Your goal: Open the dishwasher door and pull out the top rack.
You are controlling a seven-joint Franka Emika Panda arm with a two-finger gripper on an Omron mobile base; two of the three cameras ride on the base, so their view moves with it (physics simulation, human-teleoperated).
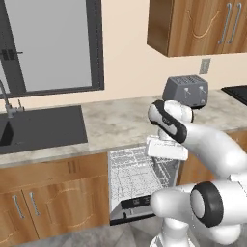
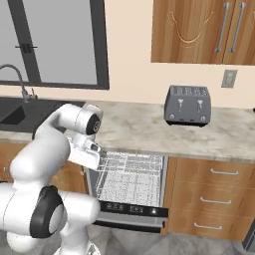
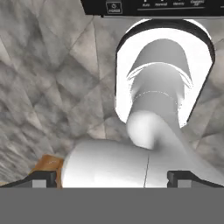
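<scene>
We are seeing the dishwasher door (image 2: 132,210) lying folded down and open below the tabletop (image 2: 149,130), with the top rack (image 2: 127,179) showing in the opening. Our tool (image 3: 112,177) is pointing down, its fingertips (image 3: 43,178) spread wide, released, holding nothing.

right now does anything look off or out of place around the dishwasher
Nothing looks spilled or damaged. The dishwasher door hangs folded down with its control strip facing up, the white top rack shows above it, and the toaster stands upright on the counter.
</scene>
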